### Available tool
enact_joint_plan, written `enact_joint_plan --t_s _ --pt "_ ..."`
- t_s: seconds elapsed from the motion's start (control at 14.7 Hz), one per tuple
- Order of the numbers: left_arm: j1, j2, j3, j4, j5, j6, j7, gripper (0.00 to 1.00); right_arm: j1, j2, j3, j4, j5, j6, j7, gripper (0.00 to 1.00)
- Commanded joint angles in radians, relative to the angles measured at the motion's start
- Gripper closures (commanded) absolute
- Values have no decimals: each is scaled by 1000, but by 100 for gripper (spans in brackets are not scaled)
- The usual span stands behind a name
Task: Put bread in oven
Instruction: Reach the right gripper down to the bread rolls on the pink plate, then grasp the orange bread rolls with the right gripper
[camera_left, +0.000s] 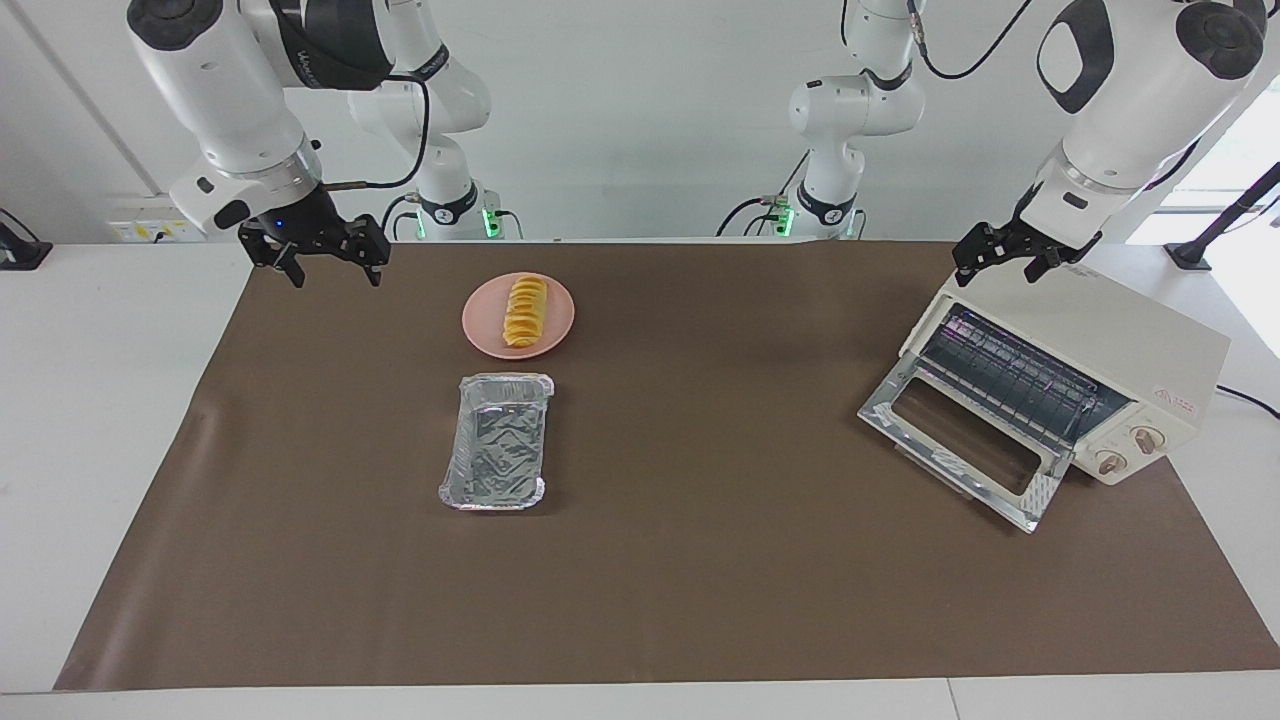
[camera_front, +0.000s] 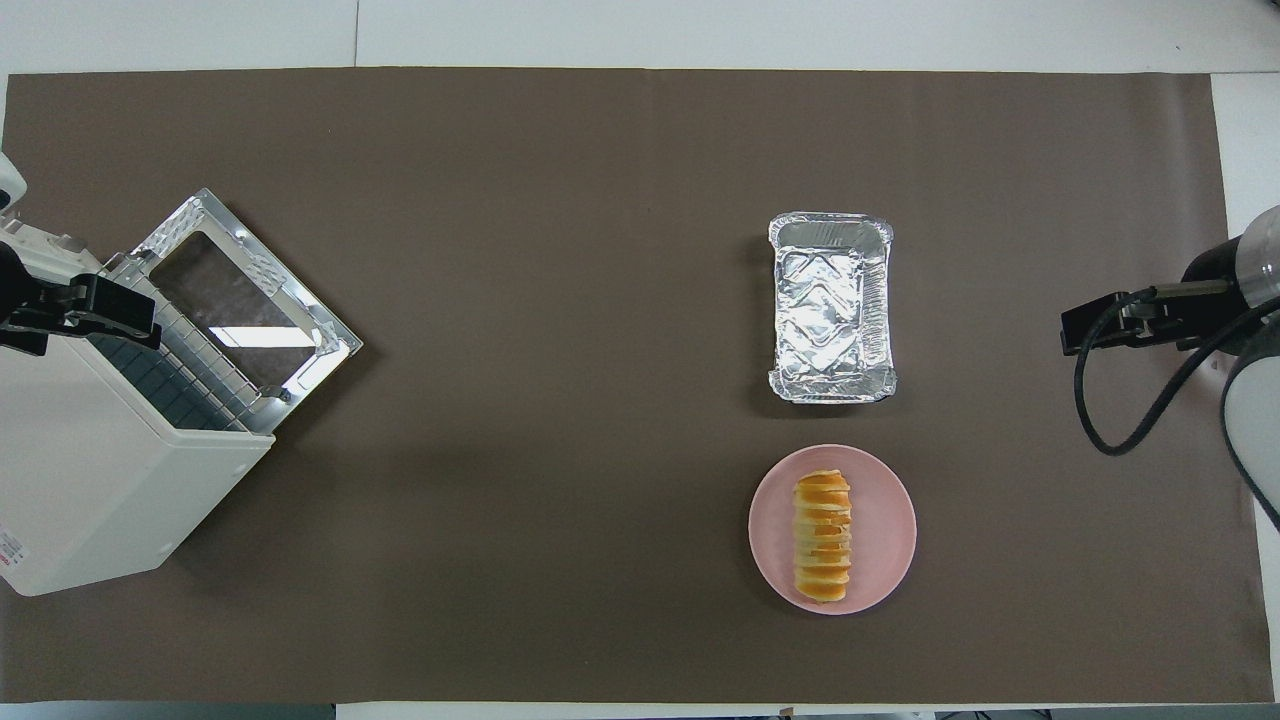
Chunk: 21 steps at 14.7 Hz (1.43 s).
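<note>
Pink plate (camera_left: 478, 322) w/ bread (camera_left: 525, 311); foil tray (camera_left: 497, 441) beside; both grippers spread.

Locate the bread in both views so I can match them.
Facing view: the bread lies on the pink plate, upper centre-left of the picture.
Overhead view: the bread is on the same plate, lower right of centre.
Shared landmark: the foil tray, just farther from the robots than the plate.

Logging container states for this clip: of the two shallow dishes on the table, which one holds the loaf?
The round pink plate, nearer the robots, holds the ridged golden-yellow bread loaf; the crinkled rectangular silver foil tray beside it holds nothing.
</note>
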Motion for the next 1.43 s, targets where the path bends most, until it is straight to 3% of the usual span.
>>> enact_joint_plan --t_s 0.0,0.27,0.48,0.61,0.89,1.23,1.36 --pt "-3 -12 6 -12 -5 5 1 0 -12 -3 8 7 10 -21 0 0" --pt "-3 -12 7 -12 -5 5 1 0 0 -29 10 -47 17 -33 2 0" --pt "-3 -12 6 -10 -5 5 1 0 5 -142 18 -277 138 57 107 0" --pt "-3 -12 6 -12 -5 5 1 0 88 -203 25 -418 141 114 135 0" --pt "-3 -12 6 -10 -5 5 1 0 178 -222 25 -572 164 227 218 0" --pt "-3 -12 6 -10 -5 5 1 0 263 -214 27 -784 169 534 313 0" --pt "-3 -12 6 -10 -5 5 1 0 284 -207 27 -809 171 562 339 0"
